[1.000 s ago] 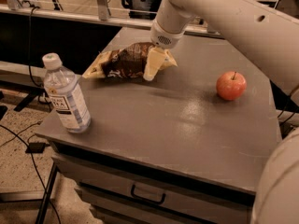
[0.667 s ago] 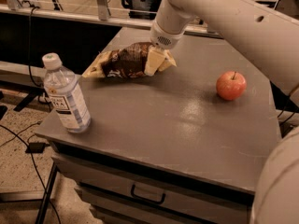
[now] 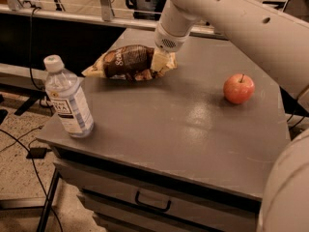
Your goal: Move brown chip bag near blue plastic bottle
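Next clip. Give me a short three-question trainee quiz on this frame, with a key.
1. True or false: the brown chip bag lies apart from the blue plastic bottle.
2. The gripper is: A) over the bottle's cap; B) at the bag's end farther from the bottle; C) beside the fruit.
3. Name the red fruit on the gray table.
Key: 1 true; 2 B; 3 apple.

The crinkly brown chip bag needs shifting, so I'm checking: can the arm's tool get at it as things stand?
Probably yes. The tool sits at the end of the crinkly brown chip bag nearer the round red apple, with nothing blocking it.
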Controlling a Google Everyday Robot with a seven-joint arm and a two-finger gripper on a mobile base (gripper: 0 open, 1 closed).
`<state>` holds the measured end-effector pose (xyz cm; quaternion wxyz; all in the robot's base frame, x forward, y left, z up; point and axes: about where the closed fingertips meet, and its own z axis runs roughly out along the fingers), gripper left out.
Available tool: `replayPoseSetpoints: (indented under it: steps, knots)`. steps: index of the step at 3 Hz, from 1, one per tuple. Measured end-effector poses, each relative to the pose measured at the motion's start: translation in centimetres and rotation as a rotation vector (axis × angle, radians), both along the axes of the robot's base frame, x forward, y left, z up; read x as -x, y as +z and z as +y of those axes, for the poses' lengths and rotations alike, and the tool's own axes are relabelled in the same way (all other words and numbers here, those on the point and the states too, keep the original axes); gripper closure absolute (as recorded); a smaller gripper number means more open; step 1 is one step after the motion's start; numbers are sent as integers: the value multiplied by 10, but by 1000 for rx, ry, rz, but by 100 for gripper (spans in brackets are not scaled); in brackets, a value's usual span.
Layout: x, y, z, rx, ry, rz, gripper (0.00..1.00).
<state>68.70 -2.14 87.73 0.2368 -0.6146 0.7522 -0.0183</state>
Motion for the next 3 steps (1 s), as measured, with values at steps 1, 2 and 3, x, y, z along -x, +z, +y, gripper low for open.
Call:
replayPoseSetpoints:
  steps: [1, 2, 3]
  knots:
    - [0, -1, 1, -2, 5, 8, 100]
    - [1, 9, -1, -10, -7, -11, 100]
    - [5, 30, -3, -15, -20, -53, 100]
